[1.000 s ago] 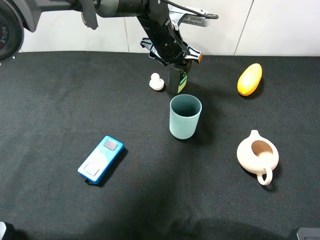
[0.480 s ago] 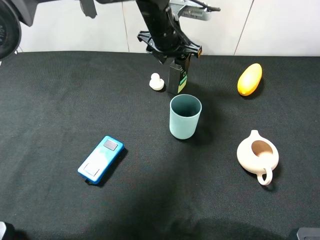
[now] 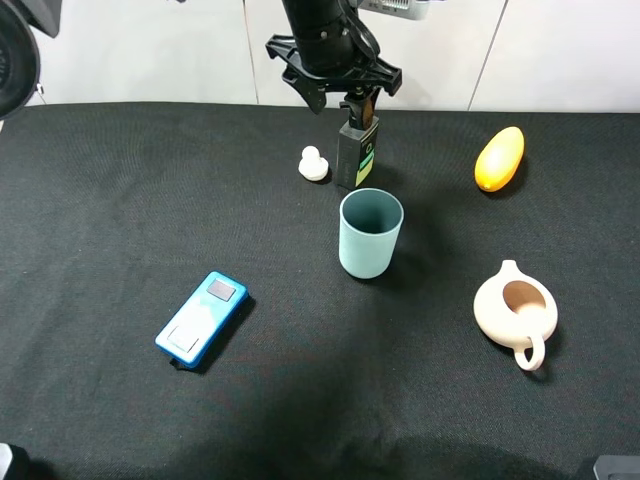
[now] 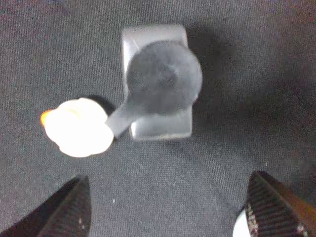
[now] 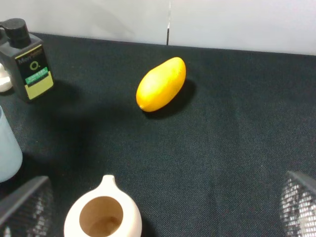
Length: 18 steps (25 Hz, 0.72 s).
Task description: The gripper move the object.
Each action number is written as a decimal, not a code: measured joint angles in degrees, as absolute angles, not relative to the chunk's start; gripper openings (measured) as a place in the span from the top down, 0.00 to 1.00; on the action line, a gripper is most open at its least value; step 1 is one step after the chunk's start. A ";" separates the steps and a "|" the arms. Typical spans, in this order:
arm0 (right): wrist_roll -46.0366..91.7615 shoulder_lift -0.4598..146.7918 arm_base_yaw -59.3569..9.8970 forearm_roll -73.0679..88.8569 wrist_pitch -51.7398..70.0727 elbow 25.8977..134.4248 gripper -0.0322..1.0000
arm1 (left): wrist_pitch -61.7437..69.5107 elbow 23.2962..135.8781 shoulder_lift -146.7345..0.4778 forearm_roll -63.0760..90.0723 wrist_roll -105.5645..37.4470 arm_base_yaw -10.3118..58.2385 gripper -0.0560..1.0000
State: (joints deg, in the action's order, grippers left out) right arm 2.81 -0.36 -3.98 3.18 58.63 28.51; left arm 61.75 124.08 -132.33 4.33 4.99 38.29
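Bottle (image 3: 356,158): upright on the black cloth (image 3: 100,200), far side of the table, near the middle. Black pump head on top, green-and-yellow label facing the cup. Not gripped.

Left gripper (image 3: 338,92): directly above the bottle, pointing down, fingers spread wide. Wrist view straight down on the pump head (image 4: 157,84). Both fingertips at the frame edge, one to each side of the gripper midpoint (image 4: 173,211), well clear of the bottle. No contact seen between claw and pump head in the high view, though the gap is too small to judge.

White knob (image 3: 314,163): just beside the bottle, on its left in the high view. Pump spout aimed toward it (image 4: 76,127). Touching or not: cannot tell.

Cup (image 3: 370,233): teal, upright, mouth up, just in front of the bottle, apart from it.

Blue device (image 3: 201,318): flat on the cloth, front left, well apart from everything else.

Yellow fruit (image 3: 499,158): lying on its side, far right, level with the bottle and well apart from it.

Cream pot (image 3: 515,310): right of the cup, nearer the front, opening upward, handle toward the front edge.

Right gripper (image 5: 163,207): fingers wide apart, nothing between them. In its wrist view: fruit (image 5: 161,85) in the centre, bottle (image 5: 27,61) at one edge, pot (image 5: 103,217) close in, sliver of cup (image 5: 7,148).
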 joint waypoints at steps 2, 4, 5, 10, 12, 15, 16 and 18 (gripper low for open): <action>2.81 -0.36 -3.98 3.18 58.63 28.51 0.30 | 62.78 124.11 -132.28 4.29 4.88 38.29 0.27; 2.81 -0.36 -3.98 3.18 58.63 28.51 0.30 | 63.70 124.11 -132.09 4.23 4.73 38.29 0.27; 2.81 -0.36 -3.98 3.18 58.63 28.51 0.30 | 63.95 124.11 -131.86 4.10 4.54 38.29 0.27; 2.81 -0.36 -3.98 3.18 58.63 28.51 0.30 | 65.52 124.11 -129.53 3.74 3.50 38.29 0.27; 2.81 -0.36 -3.98 3.18 58.63 28.51 0.30 | 65.97 124.11 -128.49 3.05 3.40 38.29 0.27; 2.81 -0.36 -3.98 3.18 58.63 28.51 0.30 | 66.89 124.11 -127.49 1.94 3.36 38.29 0.26; 2.81 -0.36 -3.98 3.18 58.63 28.51 0.30 | 67.16 124.11 -127.22 1.52 3.36 38.29 0.23; 2.81 -0.36 -3.98 3.18 58.63 28.51 0.30 | 67.42 124.11 -126.89 0.97 3.36 38.29 0.12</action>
